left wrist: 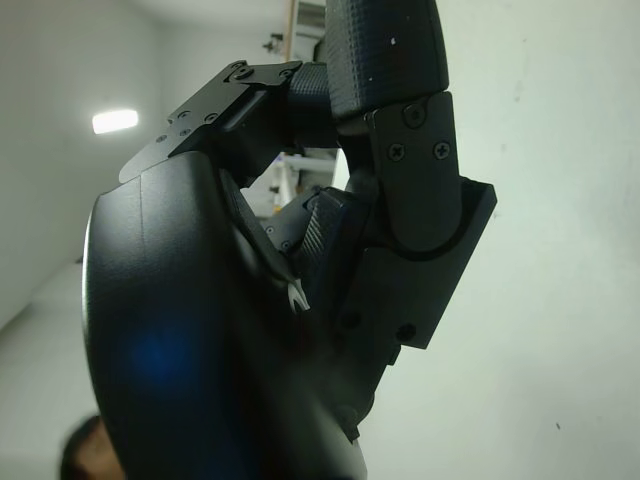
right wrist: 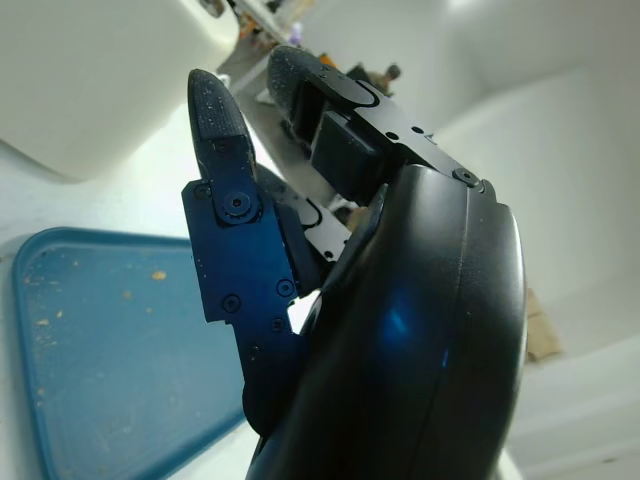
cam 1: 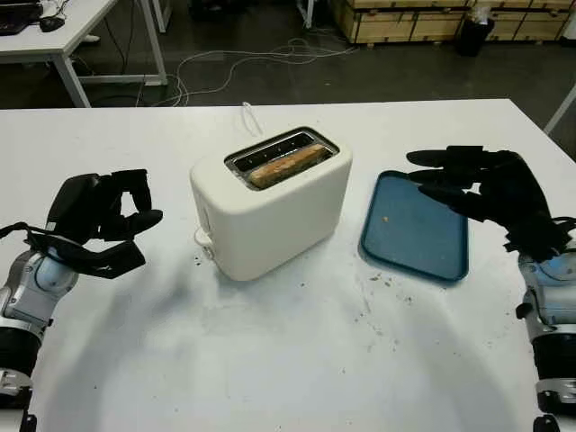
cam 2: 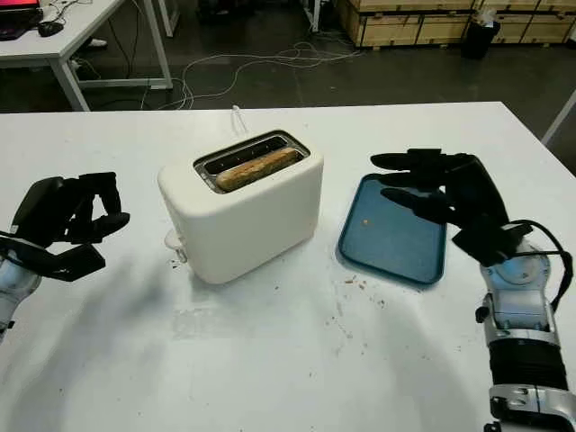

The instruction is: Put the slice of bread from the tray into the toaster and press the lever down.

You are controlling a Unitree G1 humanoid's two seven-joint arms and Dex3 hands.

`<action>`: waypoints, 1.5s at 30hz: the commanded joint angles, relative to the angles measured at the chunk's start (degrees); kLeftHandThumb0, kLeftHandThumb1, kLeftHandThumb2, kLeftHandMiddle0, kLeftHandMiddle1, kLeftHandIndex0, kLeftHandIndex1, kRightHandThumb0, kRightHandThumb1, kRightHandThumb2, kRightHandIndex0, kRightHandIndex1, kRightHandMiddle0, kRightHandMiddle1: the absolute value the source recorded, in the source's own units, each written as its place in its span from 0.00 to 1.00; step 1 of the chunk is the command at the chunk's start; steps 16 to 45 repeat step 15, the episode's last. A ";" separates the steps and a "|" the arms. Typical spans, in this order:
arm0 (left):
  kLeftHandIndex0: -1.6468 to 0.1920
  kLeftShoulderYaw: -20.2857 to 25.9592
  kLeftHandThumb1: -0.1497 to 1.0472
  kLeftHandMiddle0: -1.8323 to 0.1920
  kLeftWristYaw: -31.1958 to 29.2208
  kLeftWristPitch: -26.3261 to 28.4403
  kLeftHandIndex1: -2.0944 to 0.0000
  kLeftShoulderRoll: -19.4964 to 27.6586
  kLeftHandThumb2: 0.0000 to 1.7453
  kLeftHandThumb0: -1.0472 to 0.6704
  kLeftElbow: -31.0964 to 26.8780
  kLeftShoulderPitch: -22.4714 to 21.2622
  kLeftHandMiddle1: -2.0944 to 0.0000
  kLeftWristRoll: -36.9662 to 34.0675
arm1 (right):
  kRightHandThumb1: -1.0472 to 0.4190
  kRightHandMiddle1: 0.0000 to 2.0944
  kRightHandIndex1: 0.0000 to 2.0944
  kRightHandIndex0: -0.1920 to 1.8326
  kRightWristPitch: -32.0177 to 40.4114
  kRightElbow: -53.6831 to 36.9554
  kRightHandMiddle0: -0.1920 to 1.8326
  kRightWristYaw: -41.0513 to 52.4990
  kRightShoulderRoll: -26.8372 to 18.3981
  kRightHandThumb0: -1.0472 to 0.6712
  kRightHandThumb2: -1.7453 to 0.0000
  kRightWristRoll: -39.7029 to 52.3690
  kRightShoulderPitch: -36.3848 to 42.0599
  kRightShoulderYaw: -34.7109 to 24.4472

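Even, bright overhead lighting across the white table (cam 1: 270, 360), which reads near-overexposed; soft, diffuse shadows spread beneath the toaster (cam 1: 270, 202) and both arms. The floor beyond the table is much darker. In the left wrist view, 1 ceiling lamp (left wrist: 115, 121) glows as a blurred rectangle, and the close black shell carries a bluish sheen. The right wrist view shows similar blue reflections; its background is out of focus.
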 commanded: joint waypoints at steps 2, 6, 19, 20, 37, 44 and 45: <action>0.47 0.01 0.89 0.29 1.26 0.18 0.17 0.15 0.45 0.00 -0.83 -0.52 0.17 0.41 | 0.09 0.00 0.01 0.61 -2.67 0.96 0.55 -1.67 0.31 0.38 0.99 -1.06 -1.02 0.39; 0.50 0.22 0.89 0.30 2.08 0.03 0.17 0.22 0.45 0.00 -0.79 -0.45 0.17 0.20 | 0.09 0.00 0.01 0.61 -2.52 0.65 0.54 -2.07 0.09 0.38 0.99 -1.37 -0.86 0.71; 0.50 0.50 0.89 0.31 2.62 0.46 0.17 0.07 0.45 0.00 -1.15 -0.67 0.17 -0.13 | 0.09 0.00 0.01 0.61 -2.07 0.74 0.55 -2.02 0.05 0.38 0.99 -1.31 -0.63 0.76; 0.50 0.50 0.89 0.31 2.62 0.46 0.17 0.07 0.45 0.00 -1.15 -0.67 0.17 -0.13 | 0.09 0.00 0.01 0.61 -2.07 0.74 0.55 -2.02 0.05 0.38 0.99 -1.31 -0.63 0.76; 0.50 0.50 0.89 0.31 2.62 0.46 0.17 0.07 0.45 0.00 -1.15 -0.67 0.17 -0.13 | 0.09 0.00 0.01 0.61 -2.07 0.74 0.55 -2.02 0.05 0.38 0.99 -1.31 -0.63 0.76; 0.50 0.50 0.89 0.31 2.62 0.46 0.17 0.07 0.45 0.00 -1.15 -0.67 0.17 -0.13 | 0.09 0.00 0.01 0.61 -2.07 0.74 0.55 -2.02 0.05 0.38 0.99 -1.31 -0.63 0.76; 0.50 0.50 0.89 0.31 2.62 0.46 0.17 0.07 0.45 0.00 -1.15 -0.67 0.17 -0.13 | 0.09 0.00 0.01 0.61 -2.07 0.74 0.55 -2.02 0.05 0.38 0.99 -1.31 -0.63 0.76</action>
